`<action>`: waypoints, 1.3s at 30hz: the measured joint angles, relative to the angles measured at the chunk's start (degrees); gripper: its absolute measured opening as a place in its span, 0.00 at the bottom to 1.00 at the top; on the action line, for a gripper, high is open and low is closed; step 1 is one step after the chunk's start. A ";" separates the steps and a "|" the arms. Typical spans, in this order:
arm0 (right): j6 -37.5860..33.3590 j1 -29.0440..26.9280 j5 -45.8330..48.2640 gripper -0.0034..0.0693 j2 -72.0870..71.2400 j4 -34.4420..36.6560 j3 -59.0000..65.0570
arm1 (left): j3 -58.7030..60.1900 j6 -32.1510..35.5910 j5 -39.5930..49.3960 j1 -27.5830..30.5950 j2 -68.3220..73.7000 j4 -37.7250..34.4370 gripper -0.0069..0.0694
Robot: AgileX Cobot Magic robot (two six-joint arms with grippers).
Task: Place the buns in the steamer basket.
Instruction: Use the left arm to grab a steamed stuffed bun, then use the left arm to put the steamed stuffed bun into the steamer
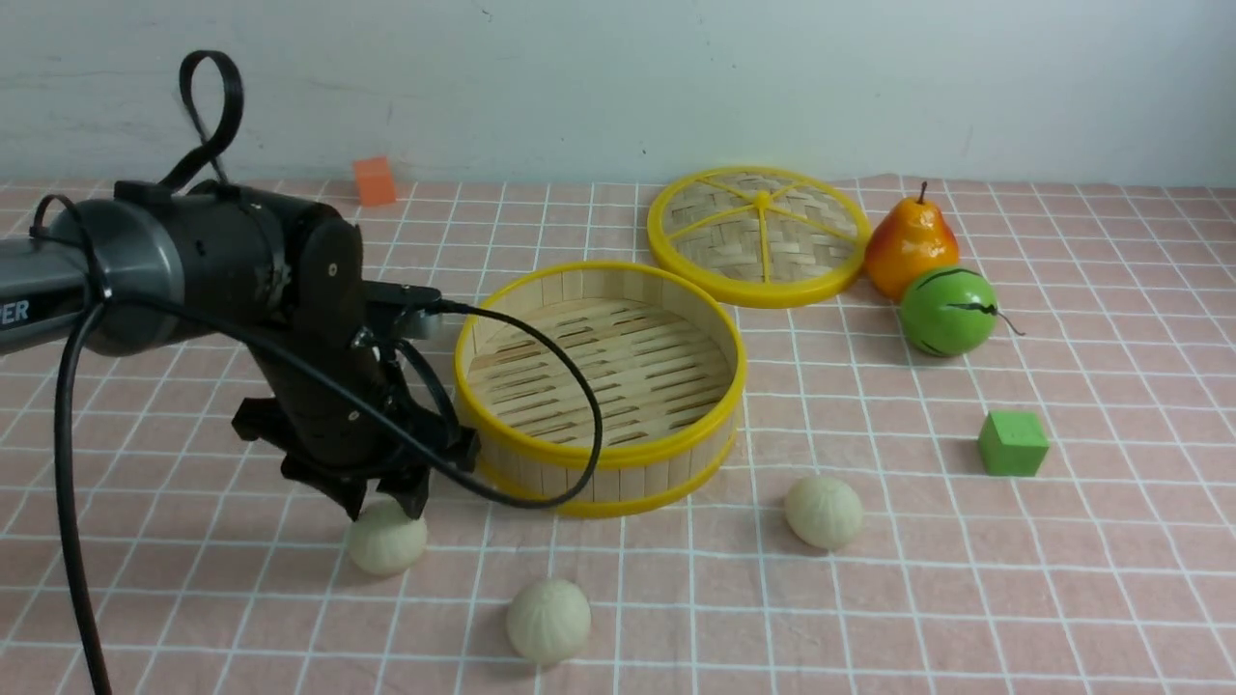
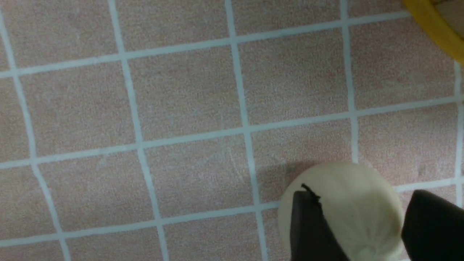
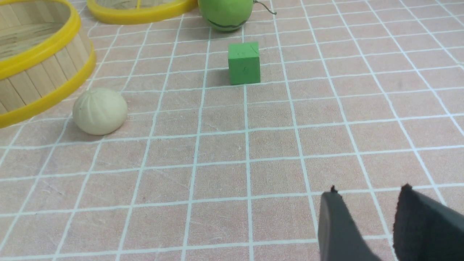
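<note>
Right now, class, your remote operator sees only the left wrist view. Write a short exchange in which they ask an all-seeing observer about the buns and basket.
Operator: I see one bun at my left end effector. Where are the others?

Observer: One bun is on the near side of the basket; another is to its right.

Operator: I see only a bit of yellow rim. Is any bun already inside?

Observer: No, all three are on the cloth.

Black-and-grey left arm (image 1: 319,319), looping black cable (image 1: 570,386), white letters (partly cut off), dark angular pincer (image 1: 386,507)
</note>
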 joint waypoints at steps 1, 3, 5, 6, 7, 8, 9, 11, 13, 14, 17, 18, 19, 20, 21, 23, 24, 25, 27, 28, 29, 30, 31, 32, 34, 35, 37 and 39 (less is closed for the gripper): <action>0.00 0.00 0.00 0.38 0.00 0.00 0.00 | 0.00 0.00 0.34 0.00 0.43 -0.05 0.47; 0.00 0.00 0.00 0.38 0.00 0.00 0.00 | 0.00 0.00 0.68 0.00 0.95 -0.05 0.43; 0.00 0.00 0.00 0.38 0.00 0.00 0.00 | 0.00 0.00 1.13 0.00 2.14 -0.11 0.37; 0.00 0.00 0.00 0.38 0.00 0.00 0.00 | 0.00 -0.05 1.19 0.00 2.21 -0.11 0.37; 0.00 0.00 0.00 0.38 0.00 0.00 0.00 | -0.04 -0.03 1.26 0.00 2.53 -0.11 0.36; 0.00 0.00 0.00 0.38 0.00 0.00 0.00 | -0.25 -0.03 1.26 0.00 2.71 -0.18 0.36; 0.00 0.00 0.00 0.38 0.00 0.00 0.00 | -0.39 -0.03 1.26 0.00 2.71 -0.18 0.36; 0.00 0.00 0.00 0.38 0.00 0.00 0.00 | -1.00 -0.03 1.56 0.00 2.71 -0.18 0.34; 0.00 0.00 0.00 0.38 0.00 0.00 0.00 | -1.88 -0.03 2.51 0.00 2.91 -0.18 0.30; 0.00 0.00 0.00 0.38 0.00 0.00 0.00 | -2.60 -0.03 3.31 0.00 3.02 -0.18 0.26; 0.00 0.00 0.00 0.38 0.00 0.00 0.00 | -5.44 -0.03 7.02 0.00 3.21 -0.18 0.13; 0.00 0.00 0.00 0.38 0.00 0.00 0.00 | -6.79 0.14 8.63 0.00 3.21 -0.18 0.09; 0.00 0.00 0.00 0.38 0.00 0.00 0.00 | -8.37 0.45 10.24 0.00 3.27 -0.18 0.08; 0.00 0.00 0.00 0.38 0.00 0.00 0.00 | -9.79 0.78 11.51 0.00 3.27 -0.29 0.08; 0.00 0.00 0.00 0.38 0.00 0.00 0.00 | -10.54 0.86 11.84 0.00 3.27 -0.29 0.08; 0.00 0.00 0.00 0.38 0.00 0.00 0.00 | -15.12 1.68 15.72 0.00 3.27 -0.68 0.08; 0.00 0.00 0.00 0.38 0.00 0.00 0.00 | -17.31 2.11 16.98 0.00 3.27 -1.52 0.08; 0.00 0.00 0.00 0.38 0.00 0.00 0.00 | -19.52 2.37 17.73 0.00 3.22 -2.17 0.08; 0.00 0.00 0.00 0.38 0.00 0.00 0.00 | -24.70 2.80 19.35 -0.36 3.16 -3.77 0.08; 0.00 0.00 0.00 0.38 0.00 0.00 0.00 | -26.60 3.10 19.62 -0.75 3.16 -4.09 0.08; 0.00 0.00 0.00 0.38 0.00 0.00 0.00 | -28.89 3.39 19.79 -1.35 3.16 -4.22 0.08; 0.00 0.00 0.00 0.38 0.00 0.00 0.00 | -30.63 3.69 19.78 -1.96 3.22 -4.28 0.08; 0.00 0.00 0.00 0.38 0.00 0.00 0.00 | -32.66 3.96 19.70 -2.84 3.50 -4.34 0.08; 0.00 0.00 0.00 0.38 0.00 0.00 0.00 | -34.13 4.12 19.35 -3.56 3.92 -4.34 0.08; 0.00 0.00 0.00 0.38 0.00 0.00 0.00 | -37.05 4.18 18.04 -5.12 5.78 -4.34 0.08; 0.00 0.00 0.00 0.38 0.00 0.00 0.00 | -38.10 4.18 17.37 -5.75 7.14 -4.41 0.08; 0.00 0.00 0.00 0.38 0.00 0.00 0.00 | -39.52 3.56 15.71 -6.34 10.41 -4.14 0.08; 0.00 0.00 0.00 0.38 0.00 0.00 0.00 | -40.32 1.51 14.98 -6.34 13.91 -2.50 0.08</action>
